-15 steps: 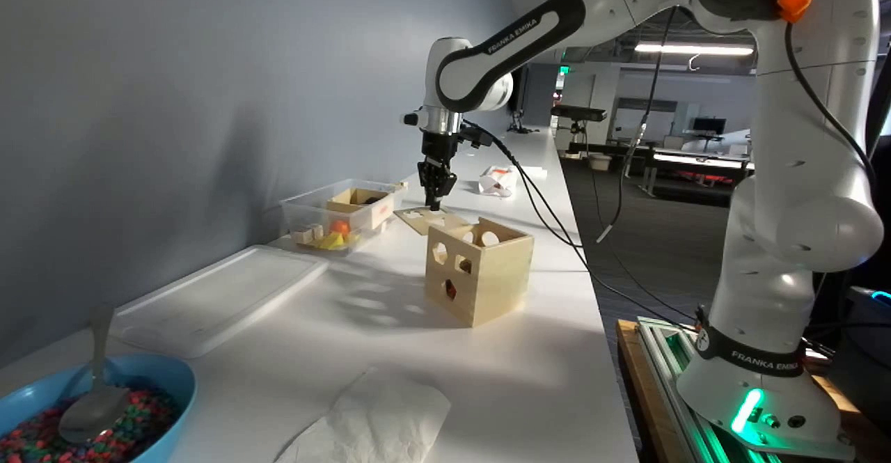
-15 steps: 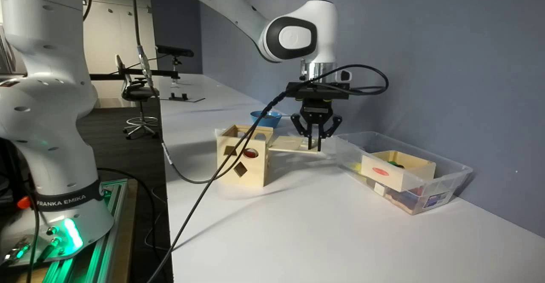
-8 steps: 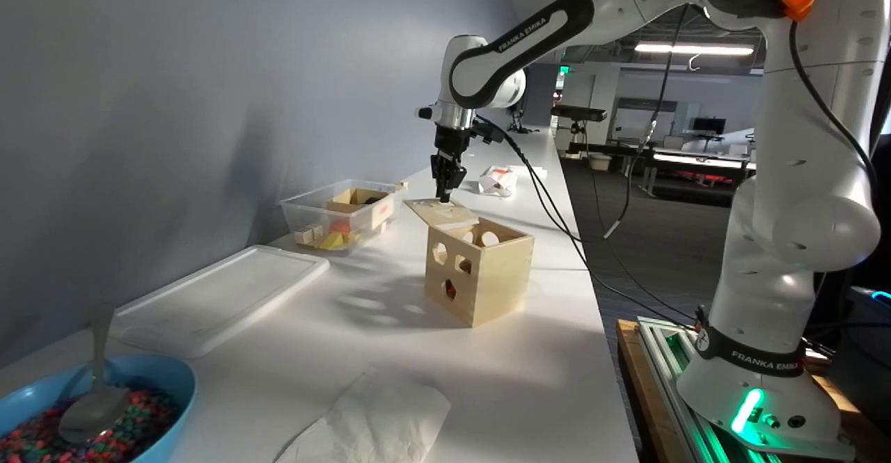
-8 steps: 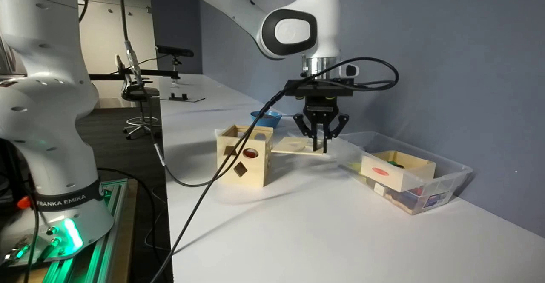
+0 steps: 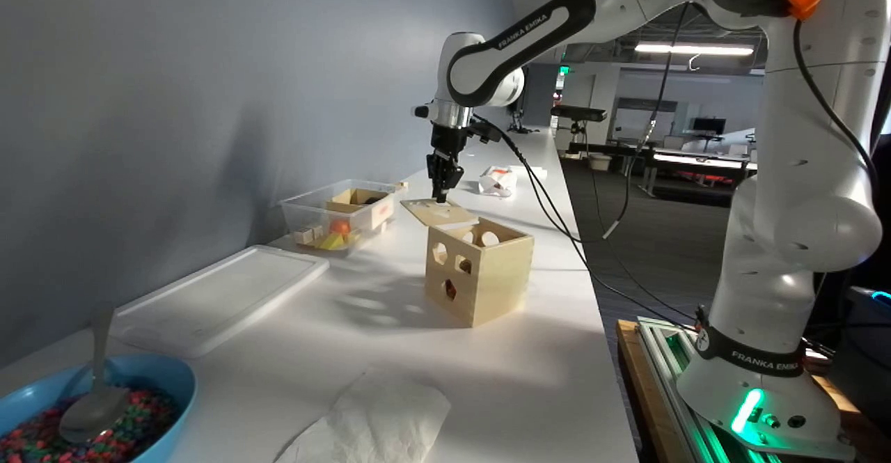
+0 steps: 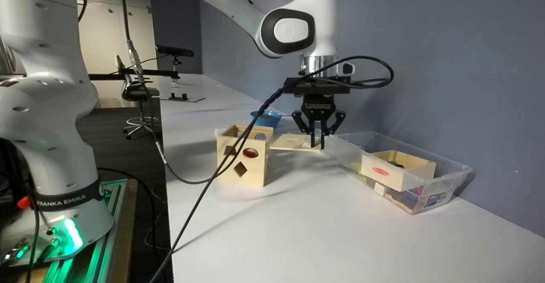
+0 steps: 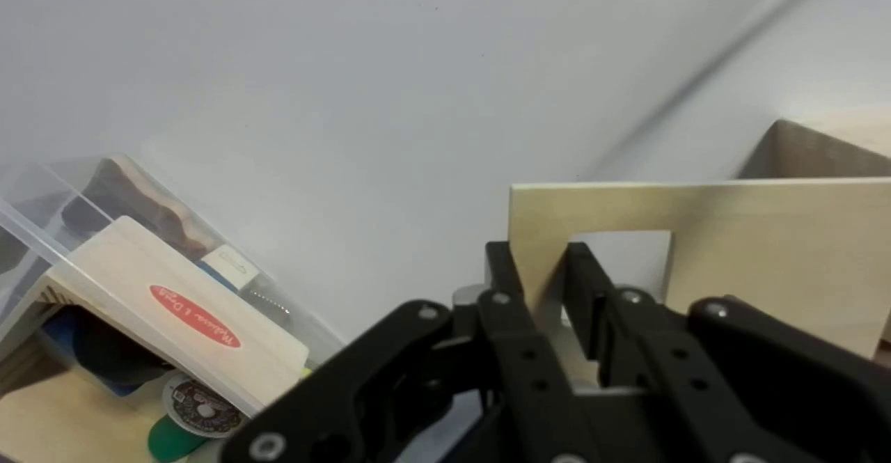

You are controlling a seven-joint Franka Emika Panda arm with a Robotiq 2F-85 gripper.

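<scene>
Gripper (image 7: 540, 257) clamped on the edge strip of a thin wooden panel (image 7: 779, 261), one finger either side; panel raised off the table (image 6: 319, 232), beside the open-topped wooden box (image 5: 498, 285). Wrist view gives the gripped strip and a straight-sided cut-out, partly behind a finger, but only a corner of the box; both exterior views show its shaped holes. Panel-box contact: cannot tell. Clear bin (image 6: 451, 181): small crate (image 7: 139, 268) inside; lettering on its red label (image 7: 195, 315) distinct in wrist view alone. Blue bowl (image 5: 150, 372), cut off by the frame in an exterior view: spoon (image 5: 94, 414) and coloured pellets (image 5: 146, 418) clear there
</scene>
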